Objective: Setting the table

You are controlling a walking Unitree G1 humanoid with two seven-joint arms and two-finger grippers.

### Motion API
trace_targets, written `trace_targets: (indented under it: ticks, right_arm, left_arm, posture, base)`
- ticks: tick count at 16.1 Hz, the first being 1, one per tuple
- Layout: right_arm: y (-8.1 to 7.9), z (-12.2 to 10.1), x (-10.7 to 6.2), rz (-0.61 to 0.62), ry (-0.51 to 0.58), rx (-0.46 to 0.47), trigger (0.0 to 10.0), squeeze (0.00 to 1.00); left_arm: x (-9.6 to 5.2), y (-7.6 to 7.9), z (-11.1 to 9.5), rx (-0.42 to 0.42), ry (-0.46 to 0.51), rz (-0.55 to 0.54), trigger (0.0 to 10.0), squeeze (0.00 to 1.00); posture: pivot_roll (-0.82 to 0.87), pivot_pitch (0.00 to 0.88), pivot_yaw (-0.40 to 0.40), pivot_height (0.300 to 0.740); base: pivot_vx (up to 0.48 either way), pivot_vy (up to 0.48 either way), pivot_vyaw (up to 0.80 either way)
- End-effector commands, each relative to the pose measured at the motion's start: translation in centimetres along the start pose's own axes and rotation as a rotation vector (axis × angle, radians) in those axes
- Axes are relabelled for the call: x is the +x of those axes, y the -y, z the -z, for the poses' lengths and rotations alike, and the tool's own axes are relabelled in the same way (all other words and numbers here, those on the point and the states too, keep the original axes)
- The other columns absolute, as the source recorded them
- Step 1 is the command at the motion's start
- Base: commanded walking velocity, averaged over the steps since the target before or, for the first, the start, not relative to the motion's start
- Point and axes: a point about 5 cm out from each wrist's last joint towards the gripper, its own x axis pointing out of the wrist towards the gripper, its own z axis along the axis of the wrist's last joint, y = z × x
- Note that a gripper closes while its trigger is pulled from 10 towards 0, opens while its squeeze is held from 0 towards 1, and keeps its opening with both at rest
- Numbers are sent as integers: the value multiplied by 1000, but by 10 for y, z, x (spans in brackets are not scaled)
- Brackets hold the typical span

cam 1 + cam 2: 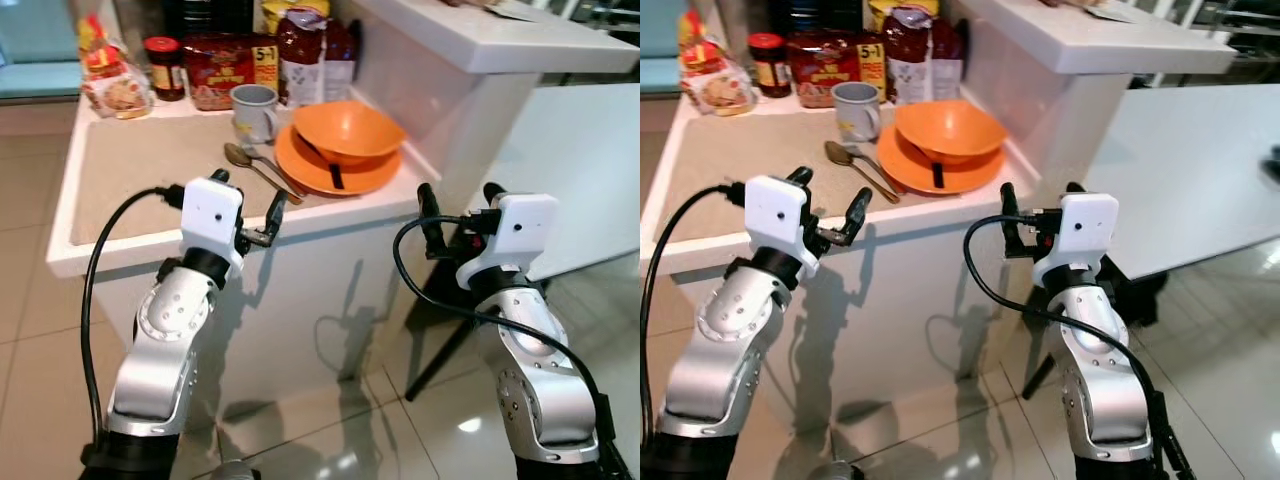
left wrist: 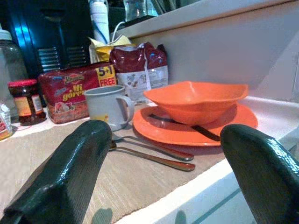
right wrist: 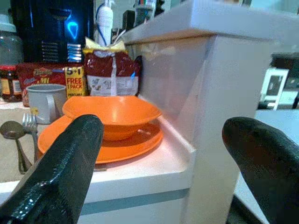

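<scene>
I'm at the counter [image 1: 120,170] with both arms raised short of its front edge. Left gripper [image 1: 246,205] is spread wide and empty, just at the counter lip. Right gripper [image 1: 457,205] is also wide and empty, off the counter's right corner, above the floor.

The tableware sits at the right end of the counter: orange bowl [image 1: 347,131] resting on the orange plate [image 1: 335,166], tilted a bit, with something dark and flat [image 1: 334,176] lying on the plate under the bowl's edge; I can't tell what it is. Grey mug [image 1: 255,112] is just behind and left of the plate, handle toward the bowl. Spoon [image 1: 250,165] and fork [image 2: 154,147] lie side by side on the mat between the mug and the plate rim, handles pointing at me.

Handling, my read:
- Bowl and plate look like melamine or plastic: light, stiff, glossy, so slippery. Pinch the rim, near side. The bowl will slide on the plate if I lift the stack, so take the bowl first.
- Mug: rigid, probably the heaviest piece. Grab across the wall or rim, not the handle.
- Cutlery: thin, flat on the mat, hard to get under. Pinch mid-handle across the width.

Noodle pack [image 1: 215,68], jar [image 1: 164,67] and bags [image 1: 303,52] at the back stay put.
</scene>
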Motion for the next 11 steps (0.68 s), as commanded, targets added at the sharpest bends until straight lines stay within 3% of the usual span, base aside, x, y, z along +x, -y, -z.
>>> trace_targets:
  ticks: [1,7,11]
  right_arm:
    - [2,0,1,-2,8,-20,10000,0]
    - [-7,2,6,-59,7,-37,10000,0]
    - [-3,5,6,-28,-8,-29,10000,0]
  left_arm:
    - [1,0,-1,11,12,-9,10000,0]
    - [1,-1,-4,4,34,-3,10000,0]
    - [1,0,-5,-2,40,5,10000,0]
  posture:
    - [87,0,-75,740]
    - [88,0,-79,740]
    - [88,0,-79,740]
  base:
    - [0,0,0]
    - [0,0,0]
    - [0,0,0]
